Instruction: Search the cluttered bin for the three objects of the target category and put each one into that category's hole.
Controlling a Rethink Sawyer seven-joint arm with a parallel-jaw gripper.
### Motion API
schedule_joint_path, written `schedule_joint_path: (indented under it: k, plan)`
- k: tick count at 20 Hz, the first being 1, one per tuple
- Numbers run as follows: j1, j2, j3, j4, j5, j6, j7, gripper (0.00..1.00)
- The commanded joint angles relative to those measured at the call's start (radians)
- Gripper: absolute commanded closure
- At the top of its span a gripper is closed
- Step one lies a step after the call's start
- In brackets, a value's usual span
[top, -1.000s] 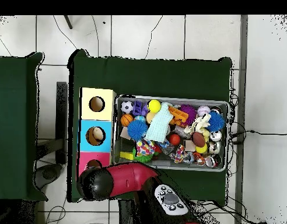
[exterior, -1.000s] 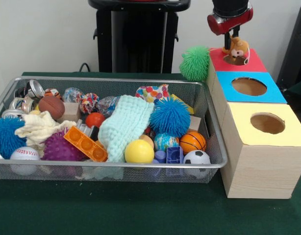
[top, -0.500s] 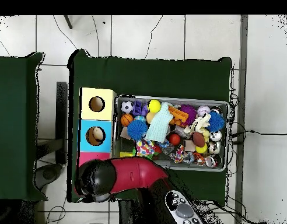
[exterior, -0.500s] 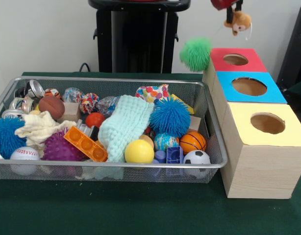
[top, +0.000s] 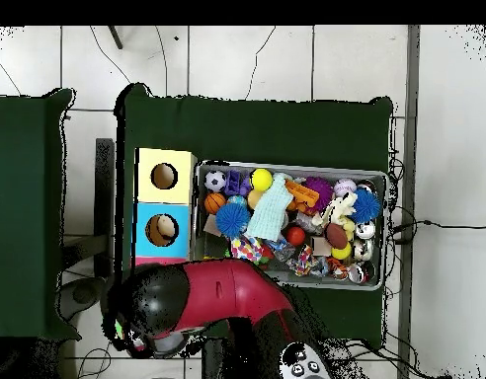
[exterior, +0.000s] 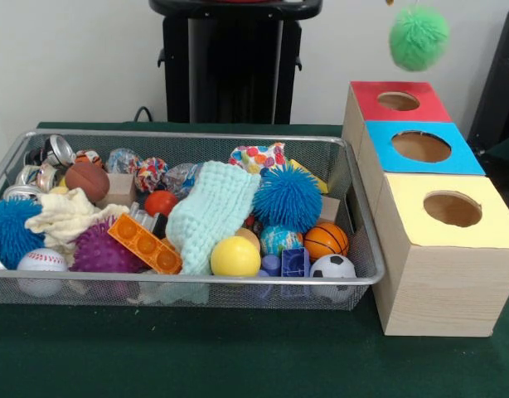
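The wire-mesh bin (exterior: 188, 137) lies on the green table, full of balls, blocks and cloth; it also shows in the overhead view (top: 286, 166). The red-topped box's hole (exterior: 399, 100) is open and unobstructed. The green fuzzy ball (exterior: 419, 37) hangs in the air above that box, near the top edge. The orange-tan plush animal is out of view above the front view. The gripper is out of the front view. In the overhead view my arm's end (top: 153, 306) covers the red box and hides the gripper. I cannot pick out any other stuffed toy in the bin.
The blue-topped box (exterior: 422, 147) and yellow-topped box (exterior: 452, 209) stand in a row with the red one, right of the bin. The bin holds a blue spiky ball (exterior: 287, 197), a mint cloth (exterior: 211, 212) and a yellow ball (exterior: 235, 256). The black pedestal (exterior: 230, 62) stands behind.
The arm rose from the red hole with the plush animal still hanging from it and left the front view. The green fuzzy ball rose from beside the red box and now hangs above it.
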Motion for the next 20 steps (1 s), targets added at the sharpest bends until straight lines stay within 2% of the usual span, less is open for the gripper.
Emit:
schedule_joint_path:
  k: [1, 7, 12, 17, 20]
  plan:
    - [-0.01, -0.036, 0.051, -0.115, 0.015, 0.096, -0.007, 1.0]
    - [-0.067, -0.023, 0.033, -0.094, -0.025, 0.038, -0.077, 1.0]
    - [-0.107, -0.006, 0.028, -0.113, -0.066, 0.013, -0.094, 1.0]
    - [-0.169, 0.123, 0.016, -0.171, -0.18, -0.17, -0.134, 1.0]
    - [-0.199, 0.184, 0.026, -0.219, -0.249, -0.213, -0.165, 1.0]
